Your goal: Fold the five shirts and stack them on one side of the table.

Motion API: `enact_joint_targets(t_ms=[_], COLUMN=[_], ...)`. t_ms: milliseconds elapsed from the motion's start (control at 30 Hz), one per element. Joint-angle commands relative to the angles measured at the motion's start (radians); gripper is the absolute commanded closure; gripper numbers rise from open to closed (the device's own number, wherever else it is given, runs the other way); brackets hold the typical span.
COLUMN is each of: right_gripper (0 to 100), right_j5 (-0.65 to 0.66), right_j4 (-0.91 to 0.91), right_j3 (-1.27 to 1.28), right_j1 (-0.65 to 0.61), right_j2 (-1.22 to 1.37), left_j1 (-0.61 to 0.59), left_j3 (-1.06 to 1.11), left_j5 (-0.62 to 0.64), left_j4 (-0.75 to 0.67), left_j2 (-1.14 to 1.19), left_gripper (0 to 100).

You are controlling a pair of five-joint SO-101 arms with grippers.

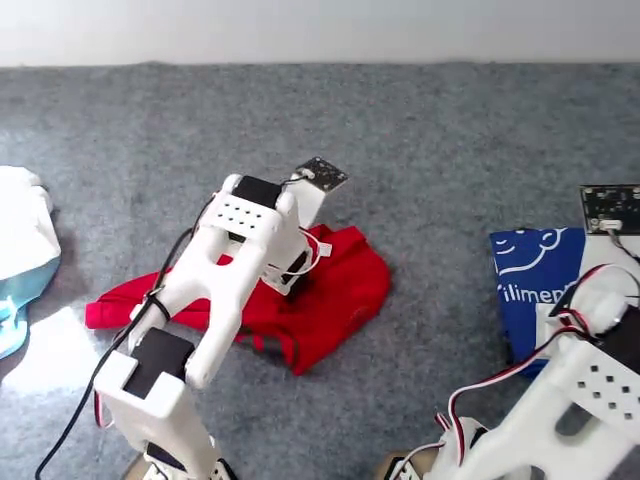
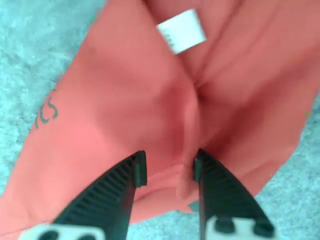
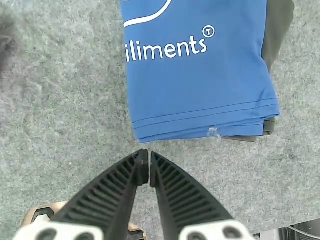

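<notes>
Red shirt (image 1: 345, 290) crumpled, partly hidden under left arm (image 1: 215, 300) | left gripper (image 2: 168, 160) fingers apart over its fold | right gripper (image 3: 149, 160) fingers closed

red shirt (image 1: 340, 285) crumpled, blue shirt (image 1: 530, 275) well apart

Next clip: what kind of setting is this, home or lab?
Probably a lab test bench, not a home: a grey felt-covered table against a bare white wall, with a white left arm over a red shirt and a right arm by a folded blue shirt.
</notes>
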Motion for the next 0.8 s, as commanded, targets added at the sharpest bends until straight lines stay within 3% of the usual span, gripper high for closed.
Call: enact_joint_targets(t_ms=[0, 200, 533, 767], right_gripper=[98.0, 98.0, 98.0, 98.0], right_j5=[-0.005, -0.003, -0.003, -0.003], right_j4=[0.044, 0.044, 0.044, 0.044], right_j3=[-0.005, -0.005, -0.005, -0.005], right_j1=[-0.007, -0.008, -0.005, -0.005], right_j2=[-0.018, -0.018, -0.018, -0.018], left_j1=[0.025, 0.104, 0.095, 0.025], left_j3=[-0.028, -0.019, 0.015, 0.019], left_j5=[-0.005, -0.003, -0.002, -0.005], left_j4=[0.002, 0.003, -0.026, -0.038], left_j2=[-0.005, -0.003, -0.002, -0.002], left_gripper=[84, 84, 84, 84])
